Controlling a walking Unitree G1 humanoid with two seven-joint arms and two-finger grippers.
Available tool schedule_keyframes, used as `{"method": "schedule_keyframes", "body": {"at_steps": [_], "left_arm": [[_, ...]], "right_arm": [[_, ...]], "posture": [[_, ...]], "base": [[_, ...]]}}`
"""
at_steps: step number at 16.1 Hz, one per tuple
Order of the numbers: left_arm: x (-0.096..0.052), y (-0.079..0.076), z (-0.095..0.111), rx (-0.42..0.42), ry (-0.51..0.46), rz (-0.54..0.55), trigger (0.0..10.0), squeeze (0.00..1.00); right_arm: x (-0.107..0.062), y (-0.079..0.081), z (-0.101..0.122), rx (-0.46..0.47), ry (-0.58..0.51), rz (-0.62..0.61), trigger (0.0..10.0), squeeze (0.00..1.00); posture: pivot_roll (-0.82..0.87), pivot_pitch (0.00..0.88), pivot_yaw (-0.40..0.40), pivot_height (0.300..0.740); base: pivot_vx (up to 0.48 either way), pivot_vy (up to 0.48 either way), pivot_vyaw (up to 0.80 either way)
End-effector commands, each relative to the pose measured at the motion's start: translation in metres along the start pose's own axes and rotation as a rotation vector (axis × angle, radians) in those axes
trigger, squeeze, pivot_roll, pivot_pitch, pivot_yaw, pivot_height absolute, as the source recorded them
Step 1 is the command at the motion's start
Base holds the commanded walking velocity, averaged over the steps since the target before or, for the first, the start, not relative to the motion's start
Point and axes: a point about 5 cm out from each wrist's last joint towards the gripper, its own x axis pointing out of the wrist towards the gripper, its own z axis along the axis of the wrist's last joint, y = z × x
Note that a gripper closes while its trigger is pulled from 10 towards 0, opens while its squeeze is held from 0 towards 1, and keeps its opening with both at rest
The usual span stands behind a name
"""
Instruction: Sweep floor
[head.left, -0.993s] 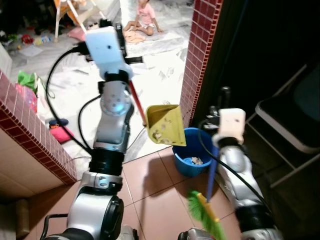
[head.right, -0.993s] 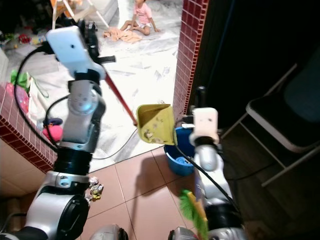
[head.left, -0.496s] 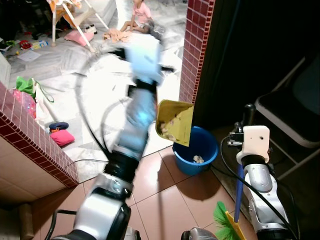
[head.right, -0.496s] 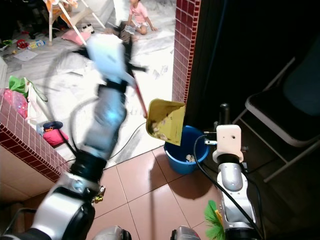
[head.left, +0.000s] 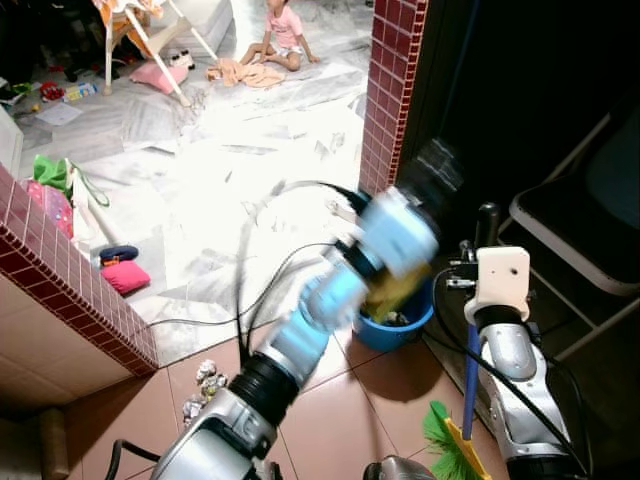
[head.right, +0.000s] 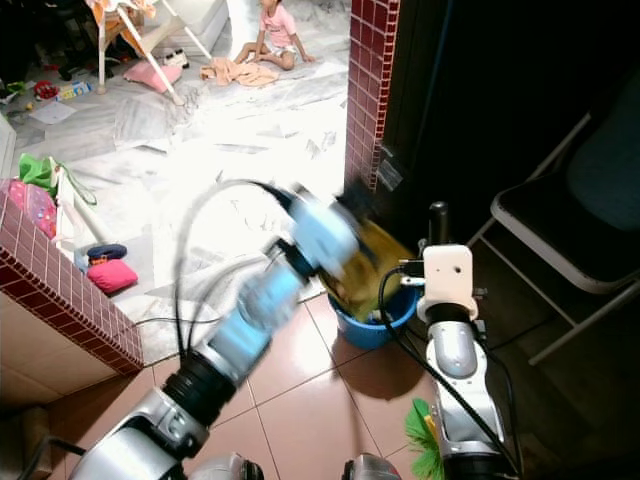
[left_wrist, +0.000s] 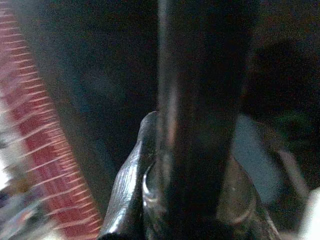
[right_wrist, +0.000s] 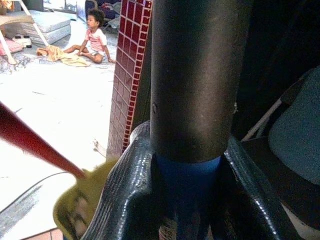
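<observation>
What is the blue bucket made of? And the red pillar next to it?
The blue bucket looks like plastic: one even bright colour, with a smooth thin rim. The red pillar seems faced with small glazed tiles, since pale grout lines cut it into neat little squares, though it could be painted brick.

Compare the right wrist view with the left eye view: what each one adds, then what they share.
Right wrist view: a close look at the right claw clamped around the broom handle, black grip above blue shaft, and the dustpan's red handle.

Left eye view: the blue bucket by the pillar, the broom's green bristles, crumpled litter on the tiles, and the blurred left arm.

Both: the yellow dustpan, the red brick pillar, the folding chair and a person sitting on the floor.
</observation>
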Motion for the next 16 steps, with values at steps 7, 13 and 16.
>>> {"method": "schedule_keyframes", "body": {"at_steps": [7, 13, 16], "left_arm": [[-0.012, -0.036, -0.004, 0.144, -0.059, -0.489, 10.0, 0.0], [0.026, 0.072, 0.018, -0.013, -0.051, 0.209, 10.0, 0.0], [0.029, 0.135, 0.052, -0.033, -0.155, 0.499, 10.0, 0.0]], "right_arm": [[0.006, 0.004, 0.013, 0.0, -0.052, 0.006, 10.0, 0.0], [0.015, 0.007, 0.017, 0.003, -0.066, 0.011, 10.0, 0.0], [0.023, 0.016, 0.021, 0.011, -0.082, 0.037, 10.0, 0.0]], "posture": [[-0.13, 0.037, 0.067, 0.74], [-0.1, 0.025, 0.046, 0.74], [-0.08, 0.014, 0.024, 0.74]], "base": [[0.0, 0.0, 0.0], [0.0, 0.0, 0.0], [0.0, 0.0, 0.0]]}}
